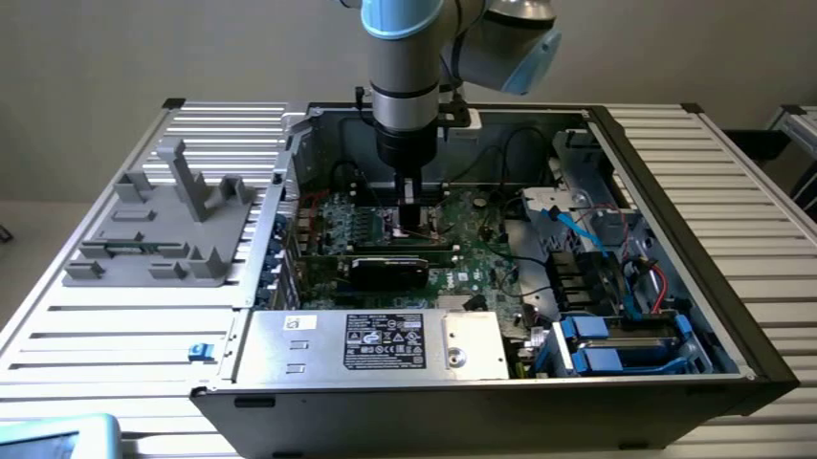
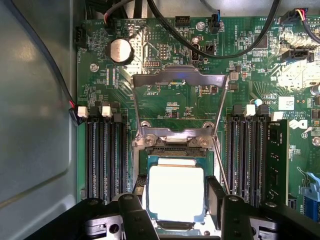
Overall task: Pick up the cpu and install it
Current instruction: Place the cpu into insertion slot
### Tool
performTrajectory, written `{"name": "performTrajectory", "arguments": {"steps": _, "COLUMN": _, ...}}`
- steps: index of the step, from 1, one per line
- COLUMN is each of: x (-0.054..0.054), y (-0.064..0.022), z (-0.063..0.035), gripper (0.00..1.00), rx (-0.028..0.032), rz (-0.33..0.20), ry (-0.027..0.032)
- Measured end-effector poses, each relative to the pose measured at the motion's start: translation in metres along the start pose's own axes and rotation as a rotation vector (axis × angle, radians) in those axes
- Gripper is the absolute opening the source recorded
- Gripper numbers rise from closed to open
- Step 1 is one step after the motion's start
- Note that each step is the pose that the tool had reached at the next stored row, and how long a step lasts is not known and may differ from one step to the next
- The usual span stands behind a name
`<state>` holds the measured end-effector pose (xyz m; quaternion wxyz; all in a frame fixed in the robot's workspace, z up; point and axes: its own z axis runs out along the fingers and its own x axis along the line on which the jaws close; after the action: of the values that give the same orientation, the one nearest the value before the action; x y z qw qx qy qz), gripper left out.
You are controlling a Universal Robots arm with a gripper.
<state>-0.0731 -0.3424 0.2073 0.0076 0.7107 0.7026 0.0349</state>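
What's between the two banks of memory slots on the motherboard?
In the wrist view, the socket with its metal frame raised, and the cpu at the socket.

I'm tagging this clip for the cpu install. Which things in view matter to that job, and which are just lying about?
In the job: cpu; gripper, closed on it; open metal frame of the socket.
Lying about: grey plastic fixture; coin battery; memory slots.

On the desk (image 1: 115,330), the fixture (image 1: 166,229) stands to the exterior view's left of the open computer case (image 1: 511,411). Inside the case, over the socket (image 2: 172,150) between two banks of memory slots (image 2: 105,155), the cpu (image 2: 176,192) sits clasped in the claw (image 2: 176,202).
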Motion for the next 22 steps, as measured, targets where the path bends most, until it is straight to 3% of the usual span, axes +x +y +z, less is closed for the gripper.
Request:
{"name": "performTrajectory", "arguments": {"steps": 4, "x": -0.0001, "y": 0.0000, "z": 0.0002, "gripper": 0.56, "rx": -0.0043, "rz": -0.001, "ry": 0.0051}}
{"name": "performTrajectory", "arguments": {"steps": 22, "x": -0.0012, "y": 0.0011, "z": 0.0041, "gripper": 0.56, "rx": -0.0028, "rz": 0.004, "ry": 0.0045}}
